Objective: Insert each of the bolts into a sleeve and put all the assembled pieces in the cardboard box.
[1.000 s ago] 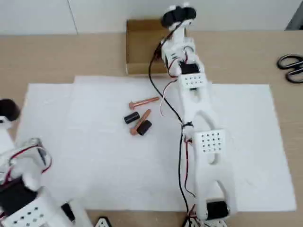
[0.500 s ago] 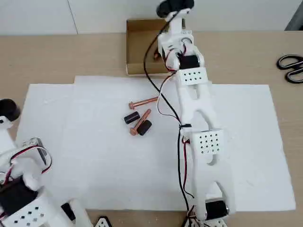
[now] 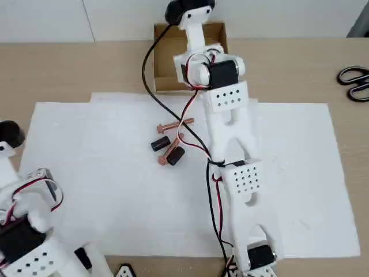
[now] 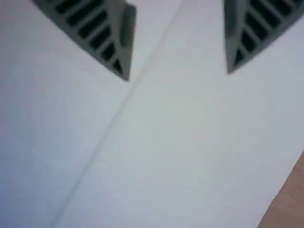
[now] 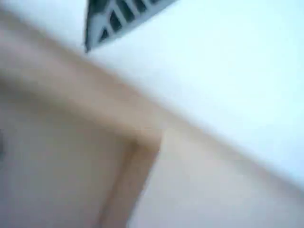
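Where the white sheet (image 3: 115, 190) nears its far edge, two copper bolts lie loose. The upper bolt (image 3: 170, 125) lies nearly crosswise, and a cable from the right arm (image 3: 230, 115) crosses its tip. The lower bolt (image 3: 174, 144) lies slanted, with a black sleeve (image 3: 177, 154) touching it. I cannot tell whether it passes through that sleeve. The second sleeve (image 3: 161, 143) sits just beside the lower bolt and apart from the upper one.

The cardboard box (image 3: 167, 57) stands just past the sheet's far edge, top open, with the right arm stretched over its right side. The right gripper (image 5: 114, 16) is by a cardboard wall; its state cannot be told.

A broad stretch of sheet lies between the parts and the left arm (image 3: 29, 231) at the near left corner. The left gripper (image 4: 178, 73) has its jaws wide apart, with sheet showing between them. Scissors (image 3: 353, 81) lie at the table's far right edge.
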Tool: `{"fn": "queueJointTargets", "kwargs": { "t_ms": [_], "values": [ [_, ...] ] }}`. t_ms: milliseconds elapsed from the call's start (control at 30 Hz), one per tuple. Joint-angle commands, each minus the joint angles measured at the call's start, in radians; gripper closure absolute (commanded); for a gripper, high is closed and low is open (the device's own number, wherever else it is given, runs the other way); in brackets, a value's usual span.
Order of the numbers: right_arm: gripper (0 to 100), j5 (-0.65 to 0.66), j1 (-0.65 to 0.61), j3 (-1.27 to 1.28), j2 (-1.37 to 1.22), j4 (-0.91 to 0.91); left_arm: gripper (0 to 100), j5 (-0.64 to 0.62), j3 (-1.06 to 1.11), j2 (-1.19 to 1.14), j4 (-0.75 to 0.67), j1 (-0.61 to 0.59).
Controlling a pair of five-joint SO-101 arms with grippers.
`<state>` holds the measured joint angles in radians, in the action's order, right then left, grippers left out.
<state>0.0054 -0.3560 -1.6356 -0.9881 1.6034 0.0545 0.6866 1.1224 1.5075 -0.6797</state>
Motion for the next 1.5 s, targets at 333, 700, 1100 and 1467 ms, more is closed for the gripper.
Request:
{"fn": "queueJointTargets", "kwargs": {
  "t_ms": [333,700,1100,1467],
  "values": [
    [81.8,0.005,-0.007,-0.046,0.148,0.097,88,-0.009,-0.019,0.012,-0.002,0.006],
    [81.8,0.005,-0.053,0.267,0.506,0.101,88,-0.009,-0.018,0.012,-0.002,0.006],
    [81.8,0.299,-0.077,1.074,0.903,0.088,88,-0.009,-0.018,0.012,-0.002,0.006],
    [81.7,0.201,0.039,1.131,0.641,-0.068,88,-0.009,-0.018,0.012,-0.002,0.002]
  ]
}}
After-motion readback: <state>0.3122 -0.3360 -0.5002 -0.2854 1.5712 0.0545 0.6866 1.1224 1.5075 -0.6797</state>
